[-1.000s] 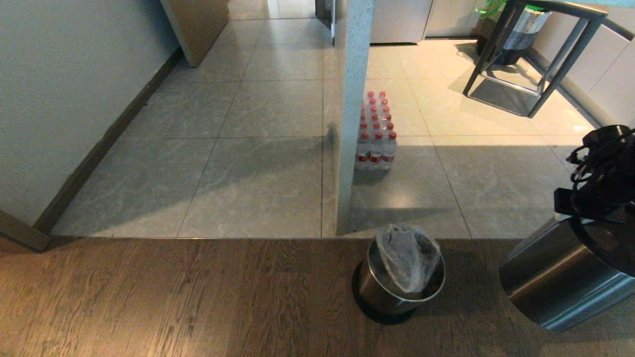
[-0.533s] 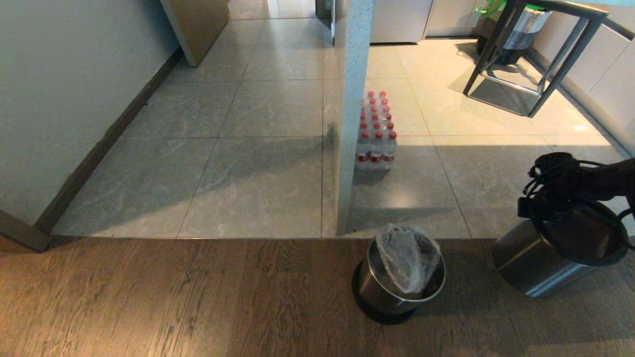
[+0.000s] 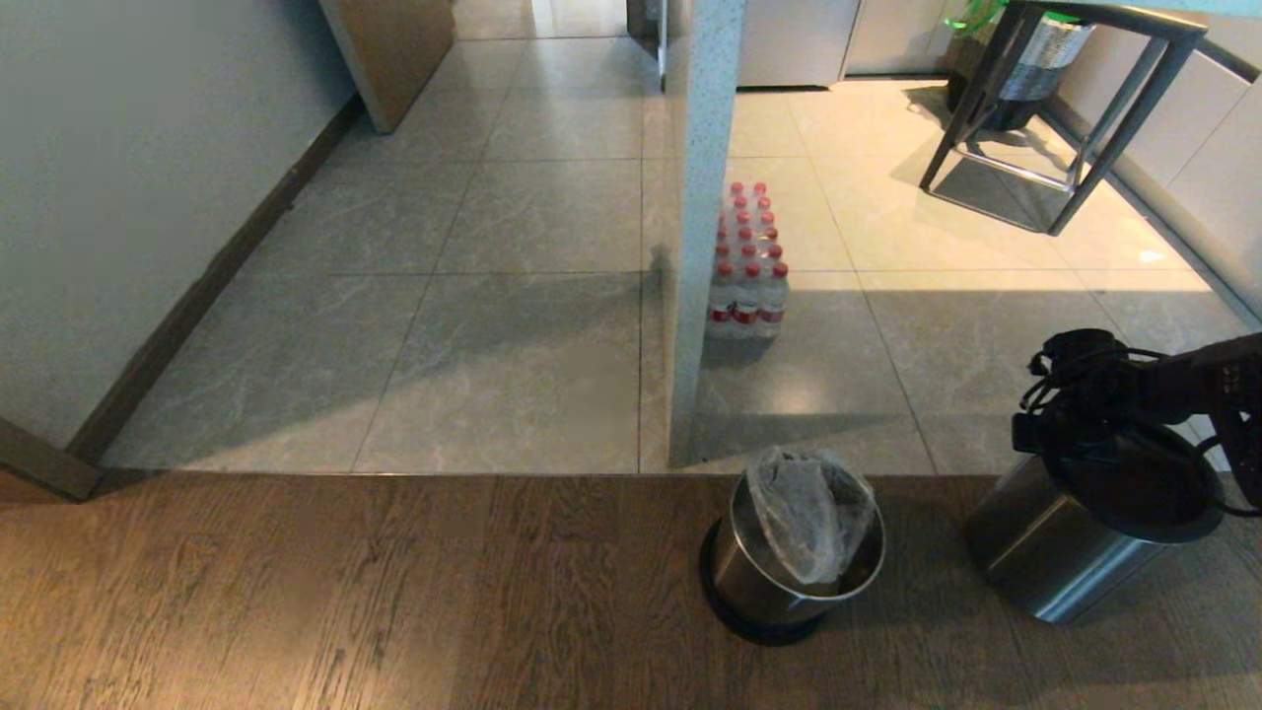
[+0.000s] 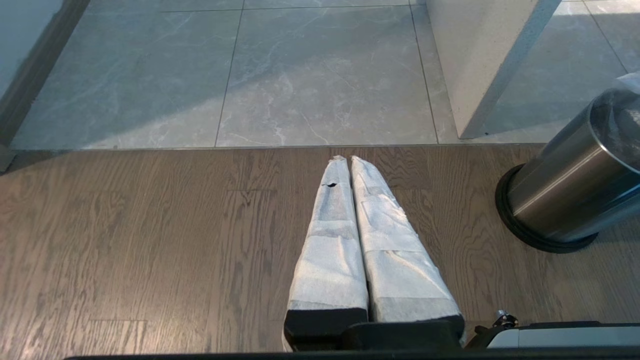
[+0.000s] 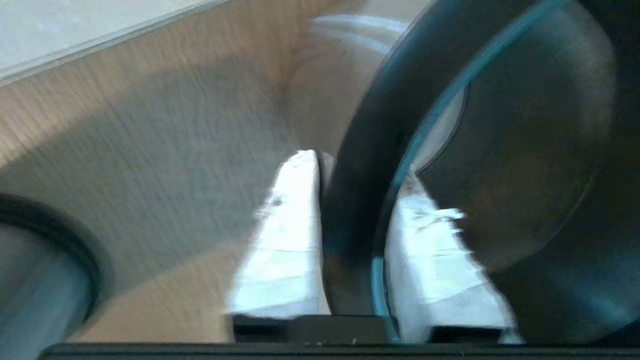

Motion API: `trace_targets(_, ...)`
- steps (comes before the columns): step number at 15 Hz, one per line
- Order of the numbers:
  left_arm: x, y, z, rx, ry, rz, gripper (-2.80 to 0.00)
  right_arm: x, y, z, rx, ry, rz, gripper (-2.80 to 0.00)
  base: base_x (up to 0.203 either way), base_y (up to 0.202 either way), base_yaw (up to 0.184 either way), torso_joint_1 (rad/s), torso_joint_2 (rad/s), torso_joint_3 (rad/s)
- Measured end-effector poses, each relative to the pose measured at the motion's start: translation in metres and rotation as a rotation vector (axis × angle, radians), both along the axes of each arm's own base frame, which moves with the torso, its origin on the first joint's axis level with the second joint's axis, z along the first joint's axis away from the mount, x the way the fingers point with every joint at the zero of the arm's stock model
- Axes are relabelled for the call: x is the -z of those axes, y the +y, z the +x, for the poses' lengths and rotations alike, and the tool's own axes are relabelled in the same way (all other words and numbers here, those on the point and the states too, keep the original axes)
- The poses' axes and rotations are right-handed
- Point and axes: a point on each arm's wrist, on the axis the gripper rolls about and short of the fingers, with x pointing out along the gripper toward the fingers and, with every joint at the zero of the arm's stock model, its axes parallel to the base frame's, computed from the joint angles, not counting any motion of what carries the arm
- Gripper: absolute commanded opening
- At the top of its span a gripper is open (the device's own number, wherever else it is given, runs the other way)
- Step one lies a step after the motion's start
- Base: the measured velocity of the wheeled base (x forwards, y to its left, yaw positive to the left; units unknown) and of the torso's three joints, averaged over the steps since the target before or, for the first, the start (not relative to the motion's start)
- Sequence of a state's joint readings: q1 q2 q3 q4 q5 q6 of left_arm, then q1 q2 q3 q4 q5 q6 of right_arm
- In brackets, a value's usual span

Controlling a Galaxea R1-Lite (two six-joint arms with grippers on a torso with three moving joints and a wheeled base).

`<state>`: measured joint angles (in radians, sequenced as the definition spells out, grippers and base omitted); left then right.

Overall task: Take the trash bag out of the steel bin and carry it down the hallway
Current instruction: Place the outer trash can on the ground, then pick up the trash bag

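Right gripper (image 3: 1060,449) lowered — jaws astride second steel bin's (image 3: 1070,547) rim, tilted

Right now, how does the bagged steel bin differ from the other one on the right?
The steel bin holds the trash bag; the other bin looks dark and bagless inside. The steel bin stands free on the wood floor; the right gripper clamps the other bin's black rim. Both are round brushed steel.

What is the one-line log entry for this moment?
right gripper: clamped on rim of second steel container, right of steel bin | trash bag: in bin | left gripper: shut, over wood floor
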<state>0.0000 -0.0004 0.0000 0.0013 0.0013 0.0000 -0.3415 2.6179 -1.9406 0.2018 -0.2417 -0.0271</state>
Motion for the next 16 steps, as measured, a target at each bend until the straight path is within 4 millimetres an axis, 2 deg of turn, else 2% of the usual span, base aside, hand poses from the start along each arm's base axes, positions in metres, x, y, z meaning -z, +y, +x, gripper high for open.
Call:
trace_targets(5, 0.000, 0.000, 0.000, 0.000, -0.001, 0.000, -2.80, -0.014, -0.011, -0.004, 0.008, -0.036, 0.007, 0.00, 0.000, 0.000, 0.000, 0.000, 0.00, 0.000)
trace_targets(8, 0.000, 0.000, 0.000, 0.000, 0.000, 0.000, -2.80, -0.042, -0.010, -0.011, 0.051, -0.093, 0.024, 0.00, 0.000, 0.000, 0.000, 0.000, 0.00, 0.000)
trace_targets(9, 0.000, 0.000, 0.000, 0.000, 0.000, 0.000, -2.80, -0.055, -0.007, -0.015, 0.061, -0.104, 0.035, -2.80, 0.000, 0.000, 0.000, 0.000, 0.00, 0.000)
trace_targets(11, 0.000, 0.000, 0.000, 0.000, 0.000, 0.000, -2.80, -0.076, 0.011, -0.023, 0.031, -0.104, 0.060, -2.80, 0.000, 0.000, 0.000, 0.000, 0.00, 0.000)
trace_targets(13, 0.000, 0.000, 0.000, 0.000, 0.000, 0.000, -2.80, -0.097, 0.043, -0.031, -0.063, -0.062, 0.074, -2.80, 0.000, 0.000, 0.000, 0.000, 0.00, 0.000)
trace_targets(16, 0.000, 0.000, 0.000, 0.000, 0.000, 0.000, -2.80, -0.125, 0.095, -0.058, -0.181, 0.070, 0.102, -2.80, 0.000, 0.000, 0.000, 0.000, 0.00, 0.000)
